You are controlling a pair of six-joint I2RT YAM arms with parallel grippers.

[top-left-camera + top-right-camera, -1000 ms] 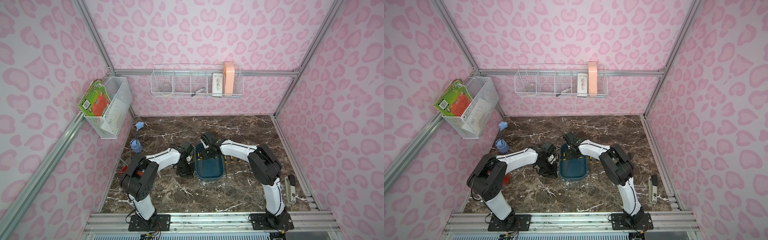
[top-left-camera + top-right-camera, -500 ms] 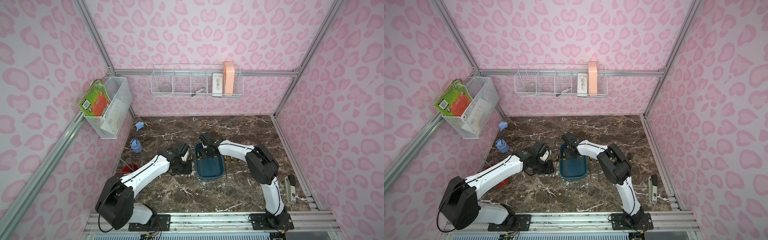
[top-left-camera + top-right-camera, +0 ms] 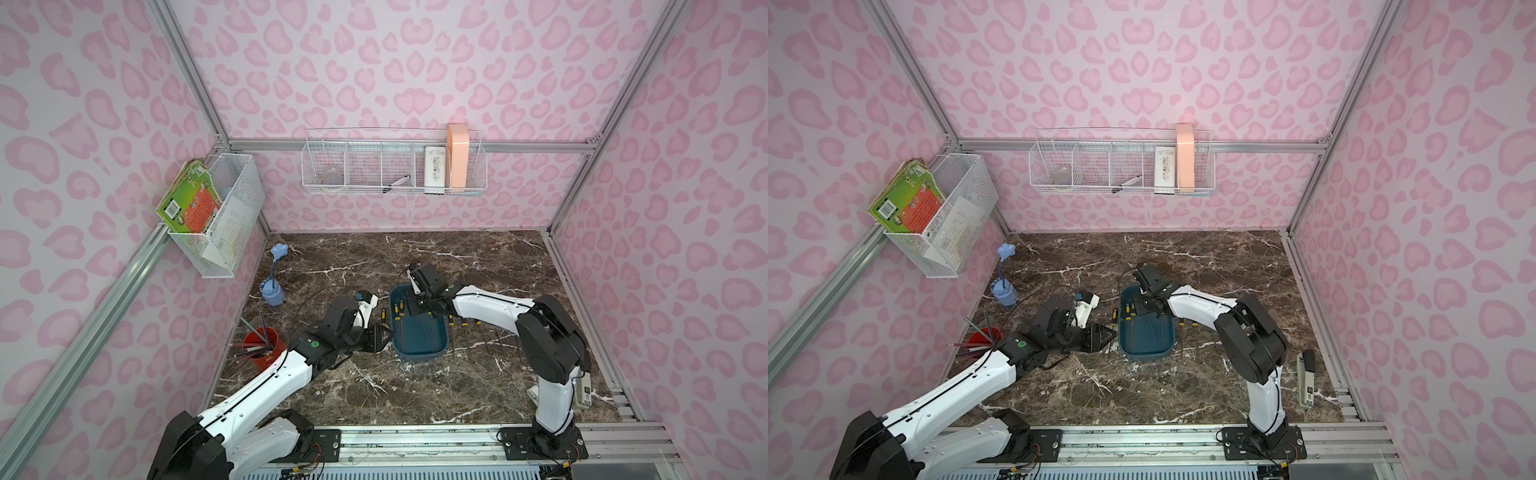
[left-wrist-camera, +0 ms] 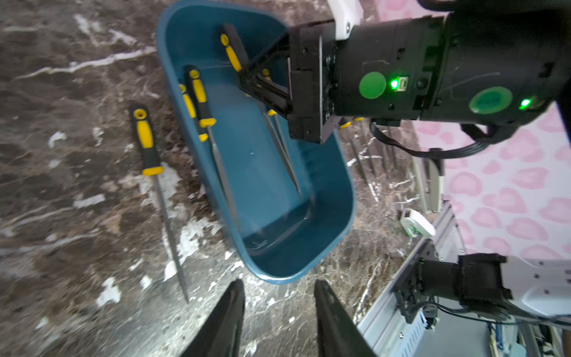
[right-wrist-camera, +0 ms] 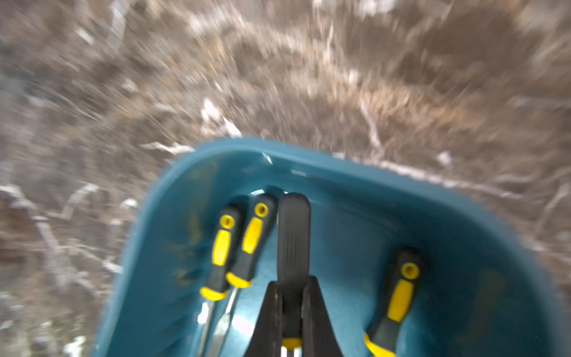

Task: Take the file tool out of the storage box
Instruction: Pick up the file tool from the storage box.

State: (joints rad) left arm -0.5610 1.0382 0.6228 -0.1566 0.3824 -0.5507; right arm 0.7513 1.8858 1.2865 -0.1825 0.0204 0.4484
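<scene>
The teal-blue storage box [image 3: 419,351] [image 3: 1144,353] sits mid-table, and several file tools with black and yellow handles lie in it [image 4: 200,102]. My right gripper [image 5: 293,281] reaches into the box's far end and is shut on the black handle of one file tool [image 5: 293,235], also seen in the left wrist view [image 4: 233,52]. Two files [image 5: 234,247] lie beside it, and another [image 5: 398,293] on its other side. My left gripper [image 4: 278,287] [image 3: 380,336] stands open just outside the box's left side, near its front corner, with nothing between its fingers.
One file [image 4: 148,145] lies on the marble left of the box and several more [image 3: 465,328] to its right. A red pen pot [image 3: 264,347] and a blue holder [image 3: 272,293] stand at the left wall, and a stapler [image 3: 584,390] at front right. Wire baskets [image 3: 392,166] hang on the walls.
My right gripper has closed on a file handle inside the box. The left arm has lifted its gripper, and its jaws have opened wider beside the box.
</scene>
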